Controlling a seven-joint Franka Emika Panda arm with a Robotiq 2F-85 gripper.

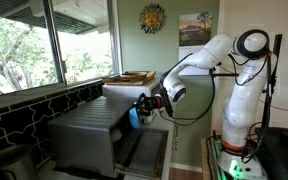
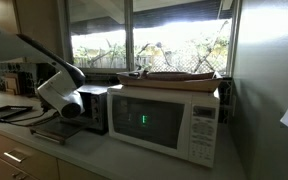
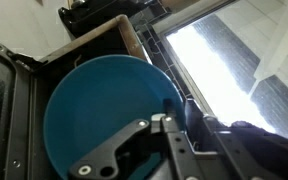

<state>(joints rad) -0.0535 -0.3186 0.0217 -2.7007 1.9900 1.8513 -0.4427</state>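
The hand is at the open front of a silver toaster oven. A blue plate is directly at its fingers. In the wrist view the plate fills the middle of the picture and the dark fingers lie over its lower rim. I cannot tell if they press on the rim or only stand around it. In an exterior view the plate shows as a small blue spot under the hand, just in front of the oven.

The oven door hangs open and down, under the hand. Beside the oven stands a white microwave, very near to the arm's way. A flat wooden tray lies on top of it. Both machines stand on the tabletop, under a large window.

There is one plate, one toaster oven, one microwave and one tray. On the wall hang two decorations: a sun ornament and a calendar.
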